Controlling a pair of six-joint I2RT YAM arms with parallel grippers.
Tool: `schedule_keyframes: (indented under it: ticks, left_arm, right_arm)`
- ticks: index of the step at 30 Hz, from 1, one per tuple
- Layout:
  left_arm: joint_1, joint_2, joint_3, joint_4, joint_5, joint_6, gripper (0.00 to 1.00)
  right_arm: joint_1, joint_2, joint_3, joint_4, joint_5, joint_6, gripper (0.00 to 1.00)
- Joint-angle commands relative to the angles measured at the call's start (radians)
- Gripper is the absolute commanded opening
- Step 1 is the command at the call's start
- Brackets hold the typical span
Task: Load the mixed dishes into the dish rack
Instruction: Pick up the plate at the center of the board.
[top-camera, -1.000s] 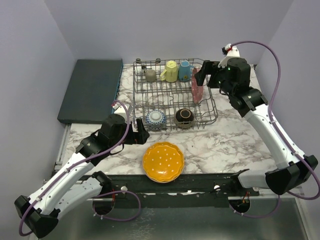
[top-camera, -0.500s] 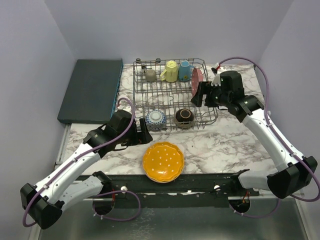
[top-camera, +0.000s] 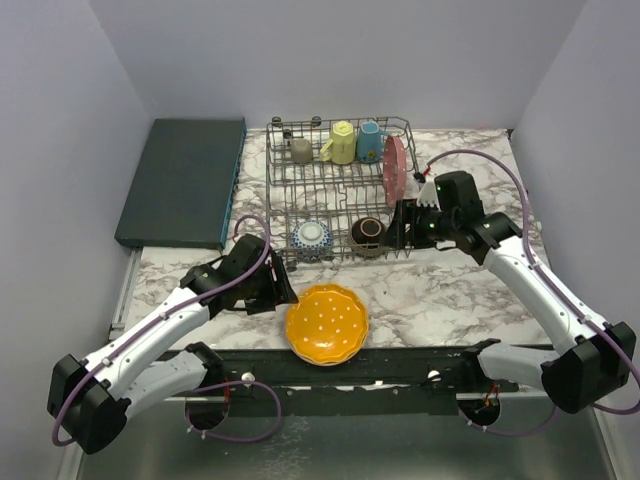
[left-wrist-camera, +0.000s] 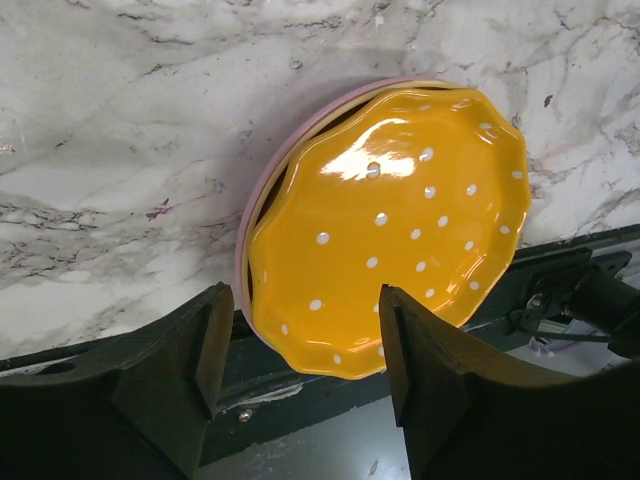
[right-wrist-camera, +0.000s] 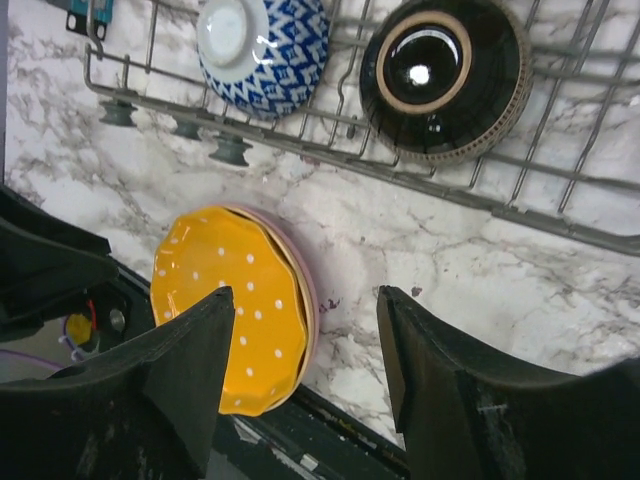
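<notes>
grey-veined marble tabletop (top-camera: 470, 290), lilac walls (top-camera: 60, 100); left fingers (left-wrist-camera: 170, 380), right fingers (right-wrist-camera: 450, 400) both wide, empty

An orange dotted plate (left-wrist-camera: 390, 230) with a scalloped rim lies stacked on a pink plate (left-wrist-camera: 262, 190), whose edge shows only along the left and top. The stack sits at the edge of the white marble table (left-wrist-camera: 120, 150), with its lower rim reaching out over a dark rail (left-wrist-camera: 300, 400) below that edge. The left gripper (left-wrist-camera: 305, 300) hangs above with its two black fingers (left-wrist-camera: 170, 380) spread wide, one on each side of the orange plate's lower left rim, touching nothing.
</notes>
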Motion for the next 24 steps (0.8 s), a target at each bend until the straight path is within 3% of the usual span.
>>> schedule_keyframes:
  ticks: [1, 11, 24]
  left_arm:
    - [0.004, 0.013, -0.022, -0.015, 0.003, -0.063, 0.63]
    - [0.002, 0.097, -0.055, 0.021, 0.001, -0.071, 0.54]
    - [0.000, 0.151, -0.094, 0.094, 0.023, -0.085, 0.35]
  right_arm:
    - [-0.004, -0.028, -0.073, 0.003, -0.086, 0.038, 0.64]
    - [-0.003, -0.039, -0.233, 0.097, -0.189, 0.130, 0.55]
    - [-0.003, -0.046, -0.344, 0.156, -0.254, 0.176, 0.52]
